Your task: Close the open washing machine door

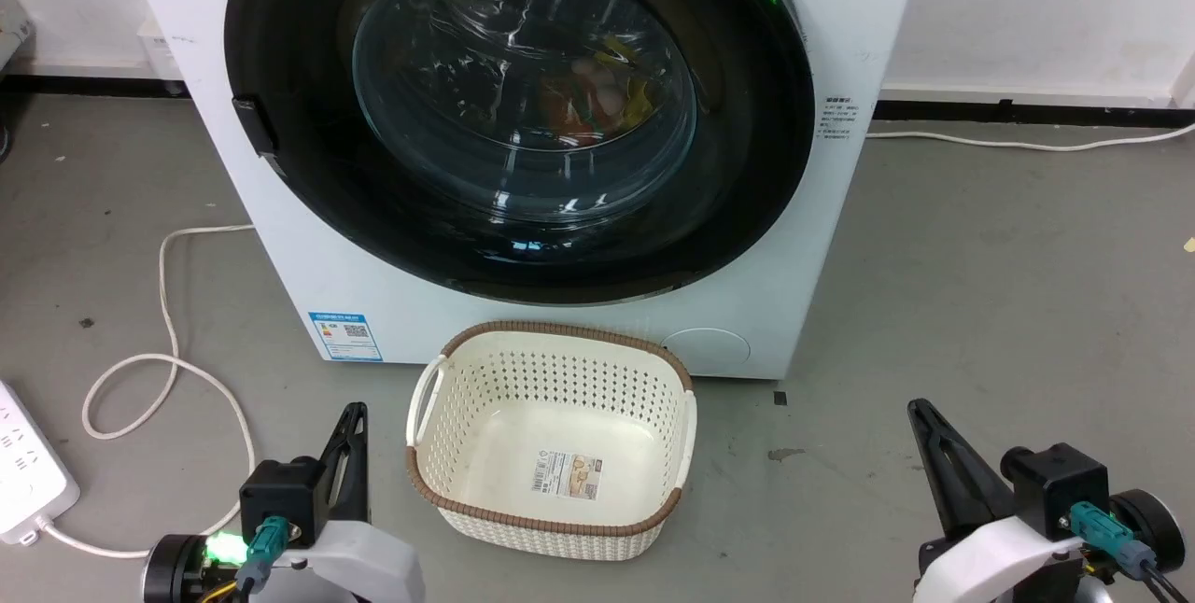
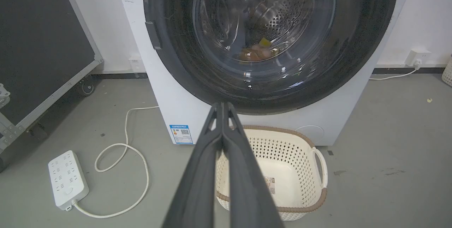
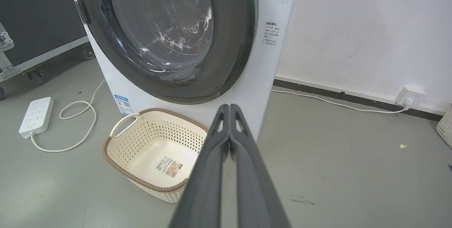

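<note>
The white washing machine [image 1: 308, 276] fills the upper part of the head view. Its round washing machine door [image 1: 523, 108], with a glossy black rim and a bulging glass centre, lies flat against the front, its small handle [image 1: 254, 125] on the left rim. Coloured items show dimly through the glass. My left gripper [image 1: 355, 414] is low at the left, shut and empty, well short of the machine. My right gripper [image 1: 920, 409] is low at the right, also shut and empty. In the wrist views both the left gripper [image 2: 222, 105] and the right gripper [image 3: 229, 107] point toward the door [image 2: 268, 37] [image 3: 166, 34].
A cream perforated basket [image 1: 560, 329] with a brown rim stands on the grey floor right before the machine, between my grippers. A white power strip [image 2: 67, 178] and its looped cable [image 2: 120, 150] lie at the left. A black wheeled case [image 2: 39, 44] stands further left.
</note>
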You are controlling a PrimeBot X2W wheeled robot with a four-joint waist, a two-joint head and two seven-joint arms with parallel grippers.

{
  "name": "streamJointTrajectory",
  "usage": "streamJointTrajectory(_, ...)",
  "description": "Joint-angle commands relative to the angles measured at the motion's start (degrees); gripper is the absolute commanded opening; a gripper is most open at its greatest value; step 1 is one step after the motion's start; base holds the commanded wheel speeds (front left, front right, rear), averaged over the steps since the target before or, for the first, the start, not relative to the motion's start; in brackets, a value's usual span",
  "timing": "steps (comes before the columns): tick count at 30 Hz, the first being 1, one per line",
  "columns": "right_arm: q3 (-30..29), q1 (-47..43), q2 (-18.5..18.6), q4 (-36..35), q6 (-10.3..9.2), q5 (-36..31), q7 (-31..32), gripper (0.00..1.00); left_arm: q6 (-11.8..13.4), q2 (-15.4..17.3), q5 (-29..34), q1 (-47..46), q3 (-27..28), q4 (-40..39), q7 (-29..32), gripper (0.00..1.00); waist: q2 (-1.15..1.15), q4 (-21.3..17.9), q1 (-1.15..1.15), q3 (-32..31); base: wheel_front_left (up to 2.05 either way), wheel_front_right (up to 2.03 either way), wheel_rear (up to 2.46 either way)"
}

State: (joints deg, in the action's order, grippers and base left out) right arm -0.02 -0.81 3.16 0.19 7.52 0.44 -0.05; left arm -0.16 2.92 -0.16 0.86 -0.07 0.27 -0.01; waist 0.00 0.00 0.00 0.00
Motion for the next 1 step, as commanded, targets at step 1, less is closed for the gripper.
streamJointTrajectory(1, 0.0, 0.8, -0.3, -0.2, -0.03, -0.4, 0.0, 0.00, 0.2, 0.0, 0.2, -0.9, 0.1, -0.3, 0.0, 0.00, 0.00, 0.0, 0.00, 0.0, 0.00, 0.00, 0.00)
